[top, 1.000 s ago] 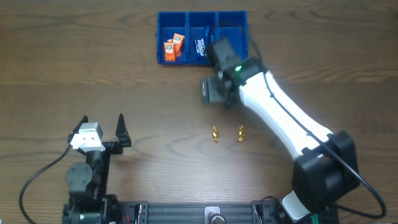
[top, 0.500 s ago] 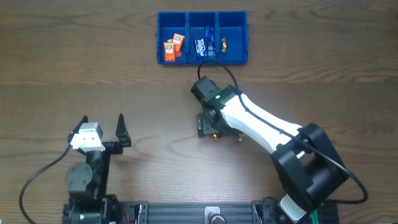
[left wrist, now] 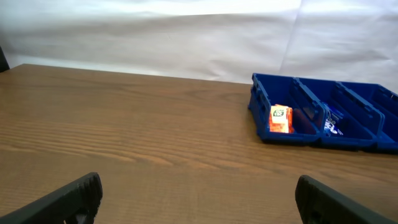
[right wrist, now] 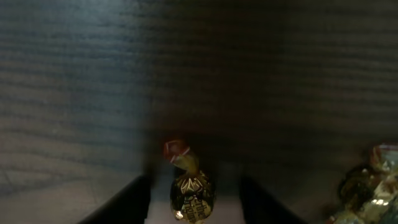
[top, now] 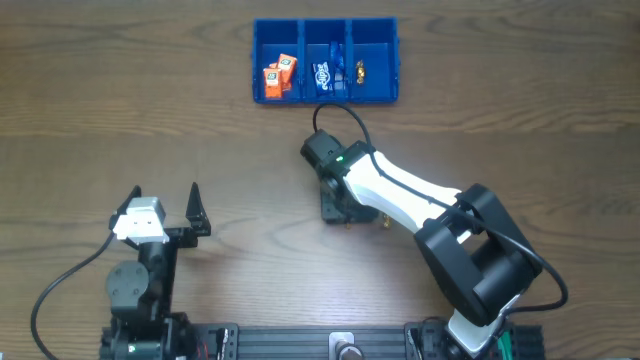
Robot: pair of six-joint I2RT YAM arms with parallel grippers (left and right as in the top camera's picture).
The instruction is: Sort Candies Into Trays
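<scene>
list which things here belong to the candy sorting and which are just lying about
job: blue tray; orange candies, blue candies and gold candy inside it; two loose gold candies; right gripper, closing around one
just there: left gripper, open; wooden table

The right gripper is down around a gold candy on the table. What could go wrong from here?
1. The right gripper is closing around the gold candy. The fingers may close on the wrapper alone, and the candy could slip on the lift.
2. The second gold candy lies close by, so a finger could nudge it away.
3. The blue tray has narrow compartments. A loose release might drop the candy among the blue candies.
</scene>
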